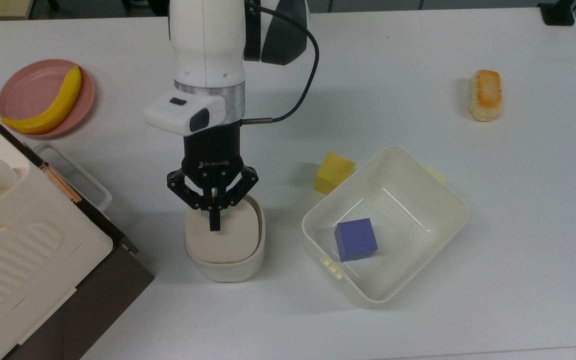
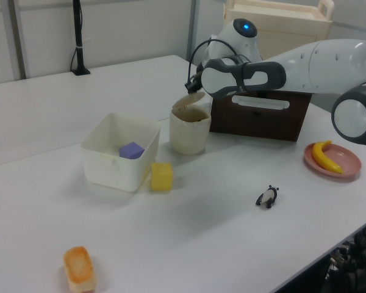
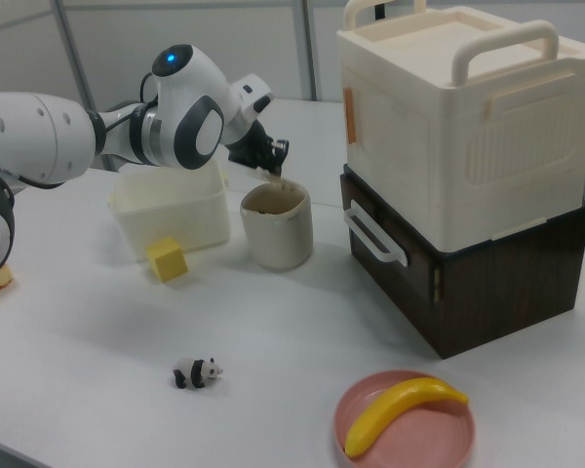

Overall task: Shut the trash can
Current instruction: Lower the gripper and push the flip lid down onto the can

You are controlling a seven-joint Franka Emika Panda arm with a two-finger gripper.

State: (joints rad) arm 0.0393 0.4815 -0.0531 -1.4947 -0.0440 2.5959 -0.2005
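The trash can (image 1: 225, 262) is a small cream bin at the table's middle in the top view. Its beige flap lid (image 1: 224, 237) lies low over the opening. In the left view the trash can (image 2: 189, 133) has its lid (image 2: 191, 100) tilted, with a brown gap beneath. The right view's trash can (image 3: 276, 232) also has part of its brown inside in sight. My gripper (image 1: 213, 223) is shut, its tip pressing on the lid's top nearer the free edge. It reaches the lid from above in the left view (image 2: 191, 91) and the right view (image 3: 272, 173).
A lidless white tub (image 1: 403, 170) holding a purple cube (image 1: 355, 239) stands right of the can, with a yellow cube (image 1: 334, 173) beside it. A cream appliance (image 1: 13, 240) on a dark box sits close on the left. A pink plate (image 1: 23, 92) with a banana (image 1: 53, 107), bread (image 1: 485, 95) and a panda toy (image 2: 267, 196) lie further off.
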